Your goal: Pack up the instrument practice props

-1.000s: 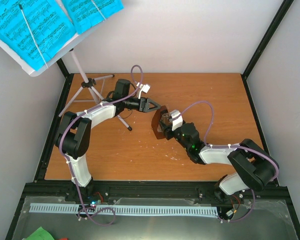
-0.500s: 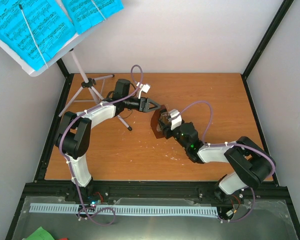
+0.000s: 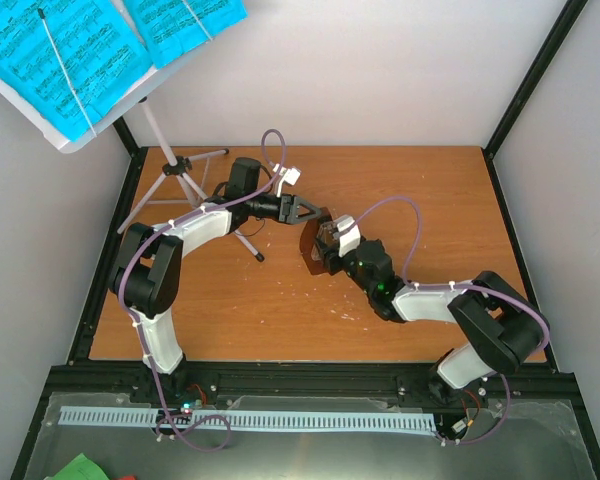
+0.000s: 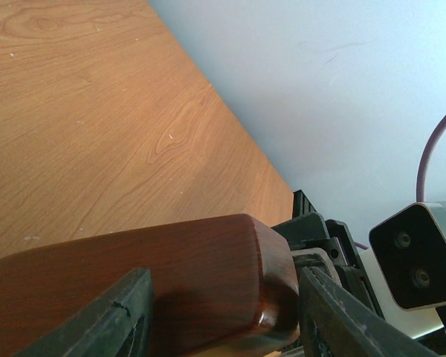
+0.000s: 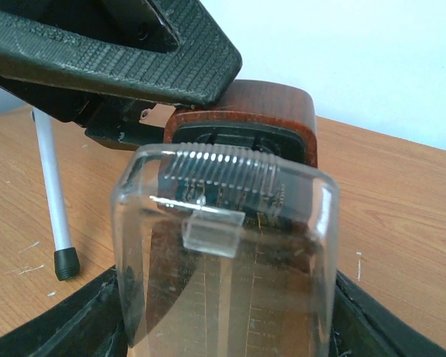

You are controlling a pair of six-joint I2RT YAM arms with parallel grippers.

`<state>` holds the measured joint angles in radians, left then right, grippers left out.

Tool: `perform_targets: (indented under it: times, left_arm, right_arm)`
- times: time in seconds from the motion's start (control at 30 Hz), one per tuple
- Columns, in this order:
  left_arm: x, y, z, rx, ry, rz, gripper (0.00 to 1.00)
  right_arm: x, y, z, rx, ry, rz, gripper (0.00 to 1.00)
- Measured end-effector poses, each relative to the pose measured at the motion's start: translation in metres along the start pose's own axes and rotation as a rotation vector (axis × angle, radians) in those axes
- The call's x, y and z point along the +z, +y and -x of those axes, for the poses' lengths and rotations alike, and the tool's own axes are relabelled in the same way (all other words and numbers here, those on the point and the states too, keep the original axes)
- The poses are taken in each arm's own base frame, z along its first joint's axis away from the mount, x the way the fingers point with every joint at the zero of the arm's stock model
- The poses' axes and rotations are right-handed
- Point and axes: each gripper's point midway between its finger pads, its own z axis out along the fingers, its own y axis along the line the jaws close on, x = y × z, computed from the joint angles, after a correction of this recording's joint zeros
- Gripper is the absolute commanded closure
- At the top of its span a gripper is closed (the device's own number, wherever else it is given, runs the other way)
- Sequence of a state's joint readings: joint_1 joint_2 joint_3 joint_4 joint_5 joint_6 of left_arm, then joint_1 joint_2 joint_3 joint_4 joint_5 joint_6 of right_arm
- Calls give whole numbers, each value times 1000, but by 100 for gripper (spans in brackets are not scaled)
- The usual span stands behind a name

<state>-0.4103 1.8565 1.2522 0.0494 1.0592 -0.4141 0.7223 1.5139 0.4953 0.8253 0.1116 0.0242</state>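
The brown pyramid metronome with its clear plastic cover is held up above mid-table. My right gripper is shut on it, and the cover fills the space between its fingers in the right wrist view. My left gripper is open, its jaws straddling the metronome's brown end; one finger shows above the metronome. The silver tripod music stand stands at the back left. Its desk holds the bright blue sheet-music pages.
One tripod leg with a black foot reaches toward the left forearm and shows in the right wrist view. A black frame and grey walls surround the wooden table.
My right gripper has hardly moved the metronome, and its end sits between the left jaws. The left arm has hardly moved.
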Motion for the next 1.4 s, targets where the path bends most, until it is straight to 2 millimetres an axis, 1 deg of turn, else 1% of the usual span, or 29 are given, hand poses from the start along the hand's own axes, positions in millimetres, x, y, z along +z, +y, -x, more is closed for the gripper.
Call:
perform_targets:
  times: [0.27,0.43,0.6,0.67,0.73,0.83,0.93,1.07,1.13,1.27,1.4]
  left_arm:
    - [-1,1,1,3,-4,3,47]
    - [-2,2,2,4,-8,6,47]
    - [-2,2,2,5,-9,8,47]
    - [-1,2,2,5,-9,8,47]
    - [-1,2,2,5,-9,9,47]
    - [-1,2,2,4,-8,9,47]
    - [-1,2,2,4,-8,10,47]
    - [-2,2,2,5,-7,11,45]
    - [-2,2,3,7,-8,15,41]
    - [-2,5,3,6,-8,30,30]
    - [-5,11,3,1,-10,57,16]
  right_arm:
    - [4,-1,1,-3,22,-4,47]
    - [6,-3,1,-3,33,-5,43]
    - [5,-4,1,-3,39,1,33]
    - [4,-4,0,-8,44,2,27]
    - [4,-5,-3,-11,59,-2,19]
    - [2,-6,-7,-20,74,-2,14]
    - [-2,-6,-5,-26,71,-2,8]
    - [-4,-7,-3,-30,65,-5,4]
    - [-5,-7,-3,-30,64,-5,0]
    - [-11,-8,-3,-35,63,-6,0]
    - [-22,-9,8,-34,28,-8,0]
